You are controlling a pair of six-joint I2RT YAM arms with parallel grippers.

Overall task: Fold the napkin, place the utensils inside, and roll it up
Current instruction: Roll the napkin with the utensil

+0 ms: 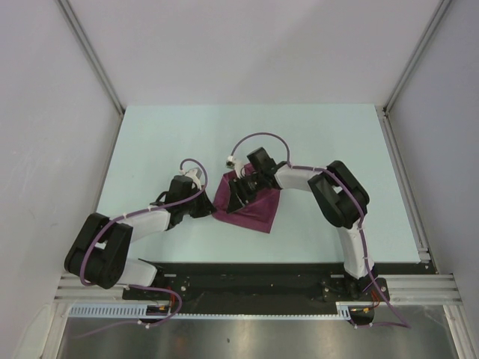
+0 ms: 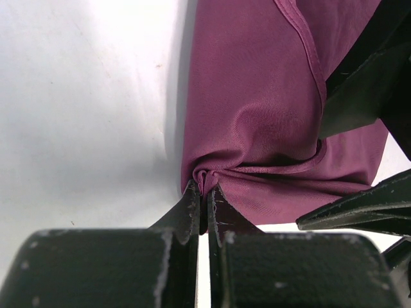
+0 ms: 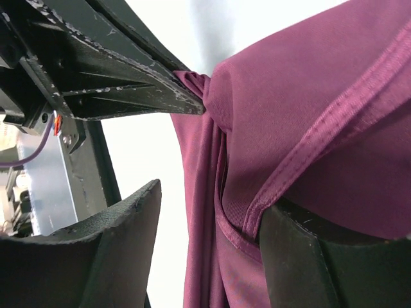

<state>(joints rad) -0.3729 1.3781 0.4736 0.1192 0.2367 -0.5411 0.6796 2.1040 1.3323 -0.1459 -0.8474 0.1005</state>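
The pale mint-green table (image 1: 187, 134) fills the middle of a booth. Plain white wall panels (image 1: 45, 112) rise left, right and behind it, joined by slim aluminium posts (image 1: 90, 54). Along its near edge runs a black base plate (image 1: 254, 280), then a brushed steel sheet (image 1: 247, 336). Light is soft, even.

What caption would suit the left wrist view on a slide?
Left end effector pinching a bunched fold of the purple napkin.

The napkin (image 2: 257, 115) is thin magenta cloth, finely ribbed, faintly shiny, with a stitched hem. Against it, the left gripper (image 2: 204, 196) has matt black plastic fingers (image 2: 187, 215), scuffed pale at edges.
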